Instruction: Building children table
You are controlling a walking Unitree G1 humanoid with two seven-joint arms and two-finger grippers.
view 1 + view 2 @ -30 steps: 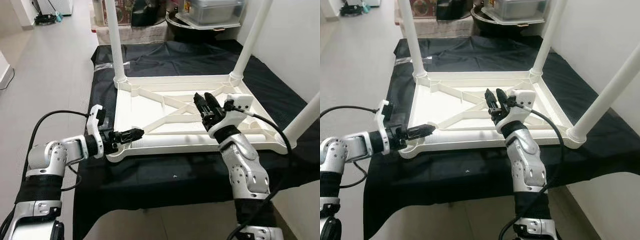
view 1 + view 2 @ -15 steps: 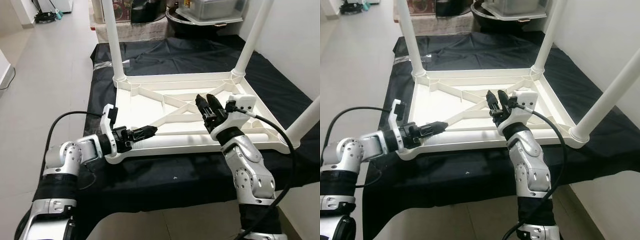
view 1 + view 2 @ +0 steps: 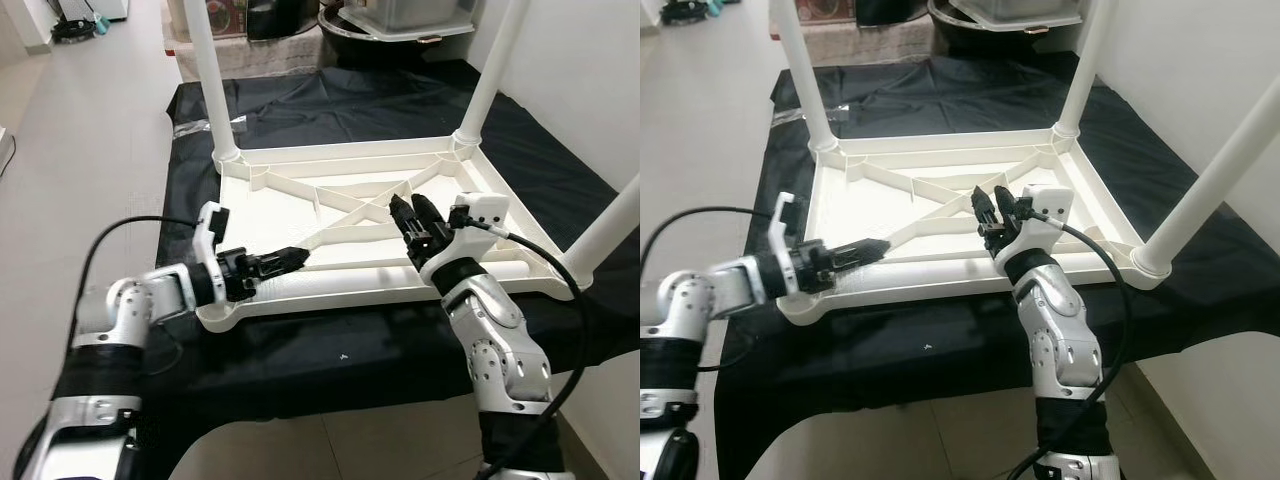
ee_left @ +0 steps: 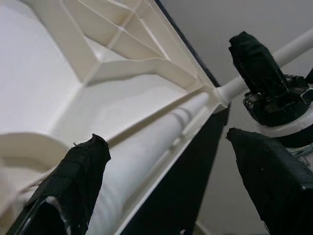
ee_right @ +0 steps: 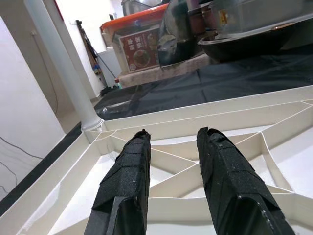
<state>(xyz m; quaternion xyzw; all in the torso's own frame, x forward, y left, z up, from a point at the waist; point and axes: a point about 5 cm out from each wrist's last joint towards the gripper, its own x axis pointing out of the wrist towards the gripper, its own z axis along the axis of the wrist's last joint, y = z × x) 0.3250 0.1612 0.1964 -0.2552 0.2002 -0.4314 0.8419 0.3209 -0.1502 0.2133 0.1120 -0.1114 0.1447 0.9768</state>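
The white children's table (image 3: 290, 205) lies upside down on a black cloth (image 3: 330, 355). Three white legs stand up from its corners: far left (image 3: 205, 80), far right (image 3: 490, 85) and near right (image 3: 612, 222). A loose white leg (image 4: 146, 147) lies along the inside of the near rim (image 3: 345, 283). My left gripper (image 3: 297, 256) reaches in over the near left corner, open, with its fingers one over the other above the loose leg (image 4: 171, 161). My right gripper (image 3: 412, 210) hovers open above the ribbed underside near the middle, holding nothing (image 5: 173, 134).
Boxes, a dark pot (image 3: 290, 15) and a clear plastic box (image 3: 410, 15) crowd the far end behind the cloth. Grey floor (image 3: 90, 130) runs along the left. A white wall (image 3: 590, 80) stands close on the right. My right arm's cable (image 3: 540, 255) loops over the near rim.
My left gripper has reached further to the right along the near rim, over the loose leg. The view has shifted a little; my right gripper has hardly moved.
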